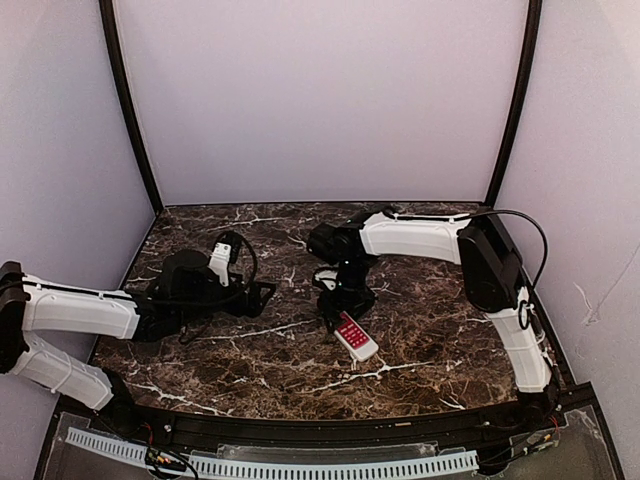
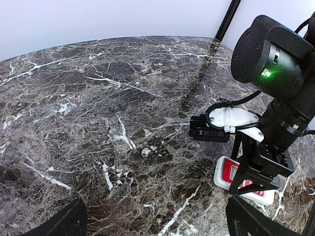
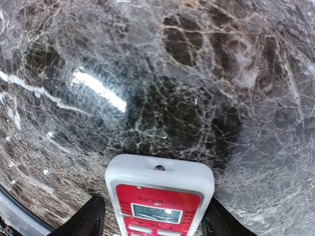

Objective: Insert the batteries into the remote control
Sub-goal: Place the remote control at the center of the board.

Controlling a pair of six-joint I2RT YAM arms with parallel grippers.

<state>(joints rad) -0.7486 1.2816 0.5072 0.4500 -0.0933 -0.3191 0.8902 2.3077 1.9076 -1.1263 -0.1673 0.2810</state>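
Note:
The remote control (image 1: 356, 337) lies on the marble table with its red face up, near the middle right. My right gripper (image 1: 337, 312) hangs straight over its far end. In the right wrist view the remote control (image 3: 160, 196) sits between my two fingers; the right one touches its side and a thin strip of table shows on the left. It also shows in the left wrist view (image 2: 229, 173), under the right gripper. My left gripper (image 1: 262, 293) is open and empty, low over the table left of the remote. The batteries are out of view.
The dark marble table (image 1: 250, 350) is walled by pale panels at the back and both sides, with black corner posts (image 1: 130, 110). A black rail (image 1: 330, 425) runs along the near edge. The right arm (image 1: 420, 238) reaches across the back right.

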